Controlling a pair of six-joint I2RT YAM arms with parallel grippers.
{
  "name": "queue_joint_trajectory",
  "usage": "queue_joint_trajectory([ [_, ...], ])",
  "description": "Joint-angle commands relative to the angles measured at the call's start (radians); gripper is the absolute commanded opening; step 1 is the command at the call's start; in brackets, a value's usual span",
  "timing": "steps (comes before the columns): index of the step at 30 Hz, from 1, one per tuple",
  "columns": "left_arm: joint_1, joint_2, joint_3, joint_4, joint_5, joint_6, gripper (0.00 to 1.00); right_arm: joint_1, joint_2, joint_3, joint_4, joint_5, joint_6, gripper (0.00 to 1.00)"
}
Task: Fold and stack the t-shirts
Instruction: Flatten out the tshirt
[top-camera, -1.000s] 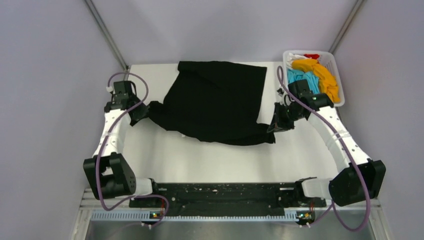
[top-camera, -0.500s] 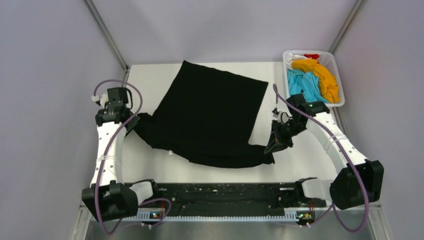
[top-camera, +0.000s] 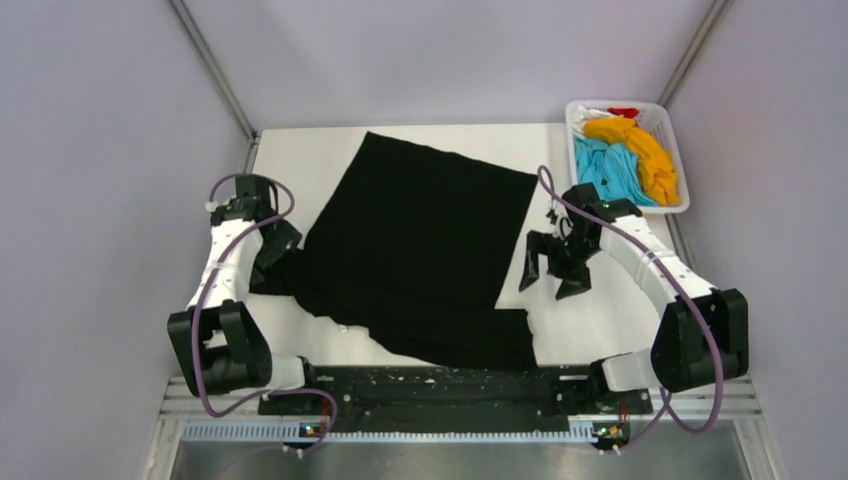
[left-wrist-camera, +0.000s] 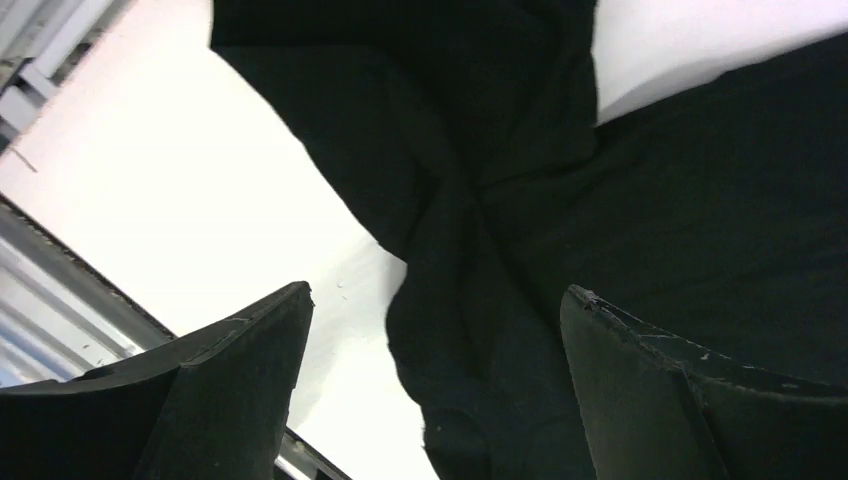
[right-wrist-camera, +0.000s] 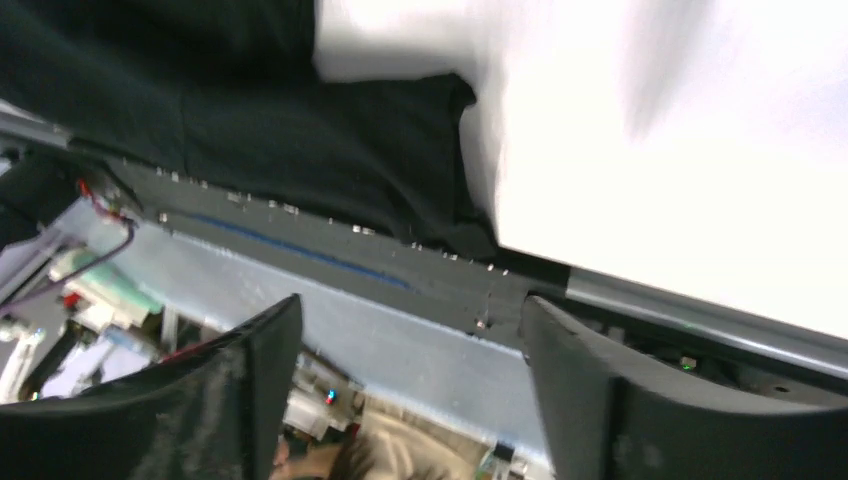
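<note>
The large black t-shirt (top-camera: 420, 240) lies spread over the white table, its near hem (top-camera: 450, 345) bunched at the front edge. My left gripper (top-camera: 272, 258) hovers open over the rumpled left sleeve (left-wrist-camera: 450, 250), which lies below the fingers (left-wrist-camera: 240, 380), not gripped. Off the shirt's right edge, my right gripper (top-camera: 552, 278) is open and empty. In the right wrist view the right gripper (right-wrist-camera: 410, 310) faces the shirt's near corner (right-wrist-camera: 300, 130) and the table's front rail. The orange (top-camera: 645, 150), sky-blue (top-camera: 610, 165), white (top-camera: 595, 113) and red (top-camera: 625, 112) t-shirts are in a basket.
The white plastic basket (top-camera: 680, 160) stands at the far right corner of the table (top-camera: 600, 320). A black strip and metal rail (top-camera: 440, 385) run along the near edge between the arm bases. Grey walls close in both sides.
Both grippers have opened and let go of the black t-shirt. The shirt has been drawn toward the near edge and now lies flatter. The right gripper has drawn clear of the cloth.
</note>
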Motion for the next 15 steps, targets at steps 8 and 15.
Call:
queue_joint_trajectory([
  [8, -0.070, -0.024, -0.110, 0.268, 0.481, -0.032, 0.99, 0.111, 0.222, 0.244, 0.707, 0.163, -0.037, 0.99],
  [15, -0.131, 0.104, -0.172, 0.362, 0.530, -0.055, 0.99, 0.141, 0.630, 0.628, 0.767, 0.191, -0.109, 0.99],
])
